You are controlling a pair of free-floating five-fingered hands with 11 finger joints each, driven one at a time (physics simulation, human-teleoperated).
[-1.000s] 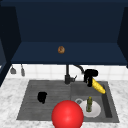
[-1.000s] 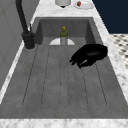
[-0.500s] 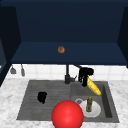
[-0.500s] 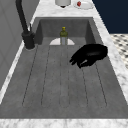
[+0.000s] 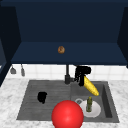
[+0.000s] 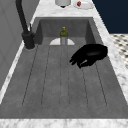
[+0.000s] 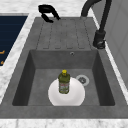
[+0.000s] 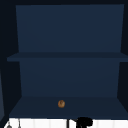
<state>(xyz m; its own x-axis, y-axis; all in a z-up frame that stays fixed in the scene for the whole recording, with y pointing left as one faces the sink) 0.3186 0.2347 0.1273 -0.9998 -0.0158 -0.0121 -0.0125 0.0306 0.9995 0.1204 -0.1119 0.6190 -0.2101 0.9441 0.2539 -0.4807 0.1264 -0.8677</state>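
Nearest to us, a red ball [image 5: 67,114] is showing close to the camera, low in the front view. Just behind it and to the right, we are seeing a small green bottle [image 5: 89,104] standing upright on a white plate [image 5: 96,110] in the basin; from the right side the bottle [image 7: 64,81] is standing in the middle of the plate [image 7: 76,96], with the drain [image 7: 82,79] just beside the plate's rim.

Further back on the left, we are holding our left hand [image 5: 42,97] over the ribbed draining board. From the left side this hand [image 6: 89,55] is hovering above the board with its fingers loosely curled downward and nothing in them; we cannot tell whether it is touching the surface. From the right side the same hand [image 7: 48,12] is showing at the far end of the board.

Beyond the basin, our right hand [image 5: 81,73] is hanging in the air near the black faucet [image 5: 67,75], its fingers wrapped around the upper end of a banana [image 5: 91,86], which is slanting down to the right above the basin. The hand [image 8: 84,122] is also peeking in at the bottom of the upper view.

Farthest away, a small brown round thing [image 5: 61,49] is resting on the lowest shelf of the dark blue cabinet [image 8: 67,37], and two utensils [image 5: 17,70] are hanging on the tiled wall at the left.
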